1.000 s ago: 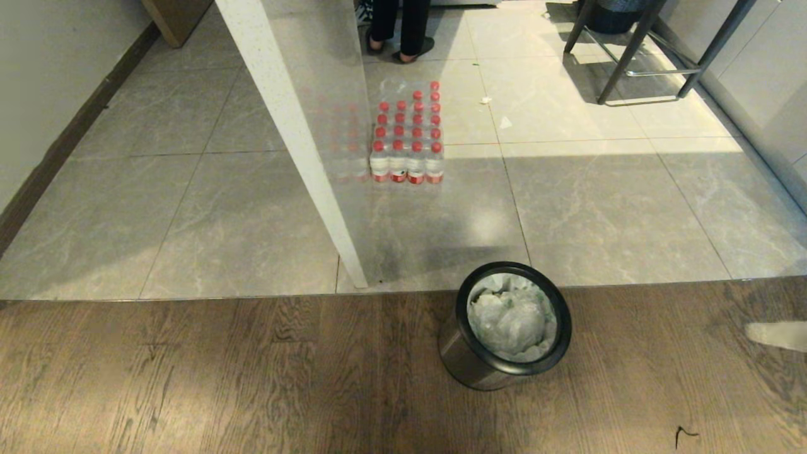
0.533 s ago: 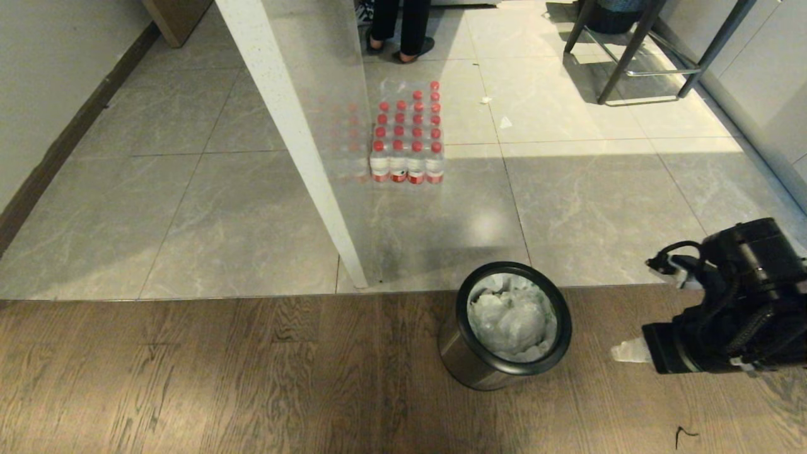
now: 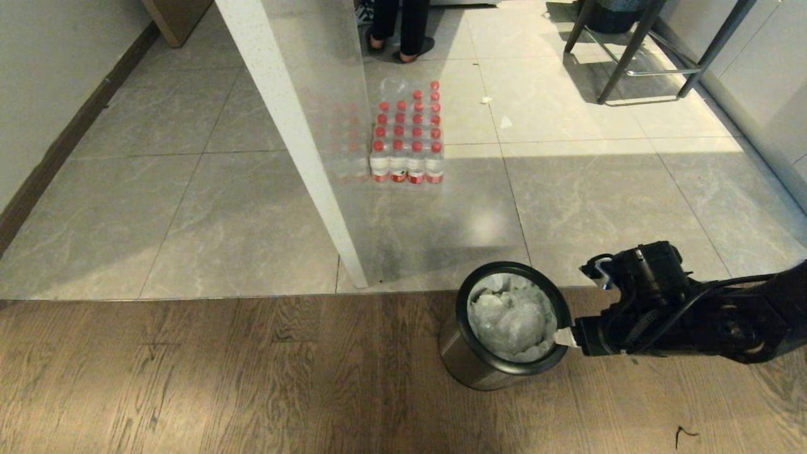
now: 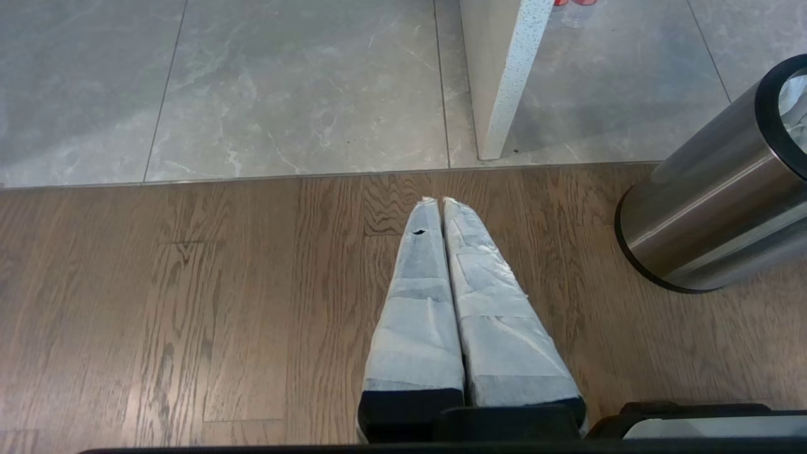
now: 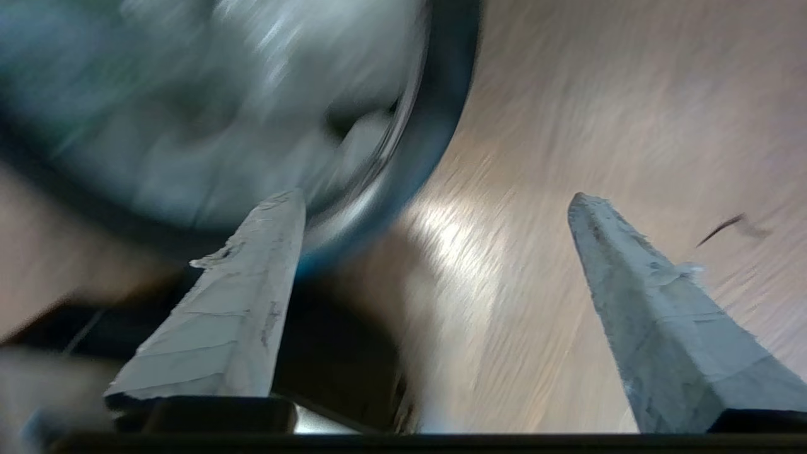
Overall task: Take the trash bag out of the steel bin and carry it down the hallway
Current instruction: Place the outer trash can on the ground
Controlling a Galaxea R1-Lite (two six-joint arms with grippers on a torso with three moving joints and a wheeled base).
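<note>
The steel bin stands on the wood floor, its black ring rim tilted toward me. The white see-through trash bag lies crumpled inside it. My right gripper reaches in from the right, one white fingertip at the rim's right edge. In the right wrist view this gripper is open and holds nothing, with the blurred bin beside one finger. My left gripper is shut and empty, hovering over the wood floor left of the bin. The hallway's grey tiles begin just behind the bin.
A white partition edge ends near the bin's far left. A shrink-wrapped pack of red-capped bottles sits on the tiles. A person's legs stand at the back, and dark furniture legs at the back right. A dark scrap lies on the wood.
My right arm has swung in from the right edge of the head view and moved left to the bin's rim. The bin and the bag have not moved.
</note>
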